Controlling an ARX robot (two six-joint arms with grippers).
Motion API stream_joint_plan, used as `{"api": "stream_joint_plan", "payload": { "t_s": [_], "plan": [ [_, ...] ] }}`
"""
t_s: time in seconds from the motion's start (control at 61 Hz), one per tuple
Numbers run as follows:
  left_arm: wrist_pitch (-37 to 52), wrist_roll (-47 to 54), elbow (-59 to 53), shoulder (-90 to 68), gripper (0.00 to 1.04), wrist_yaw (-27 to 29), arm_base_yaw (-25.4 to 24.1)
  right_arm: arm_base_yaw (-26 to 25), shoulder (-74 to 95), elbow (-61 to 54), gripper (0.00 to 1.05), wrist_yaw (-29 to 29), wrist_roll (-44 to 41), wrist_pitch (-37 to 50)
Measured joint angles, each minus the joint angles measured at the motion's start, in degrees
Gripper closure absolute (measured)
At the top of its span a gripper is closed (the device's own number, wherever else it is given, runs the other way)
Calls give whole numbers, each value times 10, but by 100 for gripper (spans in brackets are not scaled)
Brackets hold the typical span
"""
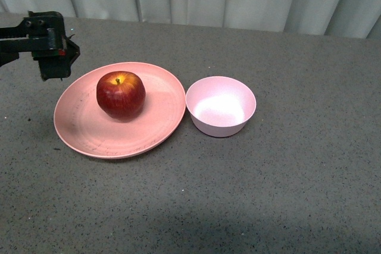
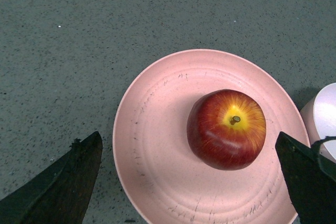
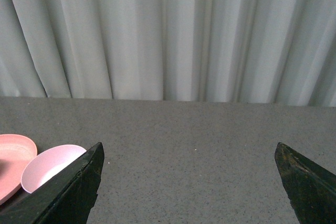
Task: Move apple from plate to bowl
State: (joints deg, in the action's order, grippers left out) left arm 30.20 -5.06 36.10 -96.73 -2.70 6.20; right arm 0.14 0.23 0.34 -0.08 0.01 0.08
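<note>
Salmon-pink, wide and shallow, the plate lies on the grey speckled table, and we record the apple resting on it, upright, stem and yellow patch facing up. We place the fruit near the plate's middle, slightly toward the far side. Faint dark scuff marks show on the plate's inner surface.

We note the bowl, small and pale pink, standing just to the right of the plate. Their rims come very close, and we cannot tell whether they touch.

We find the left gripper at the left edge of the front view, by the plate's far-left rim and well apart from the apple. In its wrist view the two dark fingers are spread wide, with the apple and much of the plate showing between them and nothing gripped. An edge of the bowl shows beside one finger.

We do not see the right gripper in the front view. Its wrist view shows both fingers spread wide over bare table and holding nothing. That camera faces a pale pleated curtain, with the bowl and a sliver of plate to one side.
</note>
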Motion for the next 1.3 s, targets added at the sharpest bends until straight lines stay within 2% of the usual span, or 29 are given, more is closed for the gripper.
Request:
{"api": "stream_joint_plan", "payload": {
  "t_s": [0.115,0.492,1.049,1.082,1.23,1.295],
  "plan": [
    [-7,-1,33,-39,7,-11,12,0,0,0,9,0,0,0],
    [-22,-3,123,-156,7,6,37,0,0,0,9,0,0,0],
    [-50,-10,152,-213,7,-5,56,0,0,0,9,0,0,0],
    [-50,-10,152,-214,8,-5,56,0,0,0,9,0,0,0],
    [-50,-10,152,-215,29,-8,59,0,0,0,9,0,0,0],
    [-50,-9,152,-215,34,-8,60,0,0,0,9,0,0,0]
  ]
}}
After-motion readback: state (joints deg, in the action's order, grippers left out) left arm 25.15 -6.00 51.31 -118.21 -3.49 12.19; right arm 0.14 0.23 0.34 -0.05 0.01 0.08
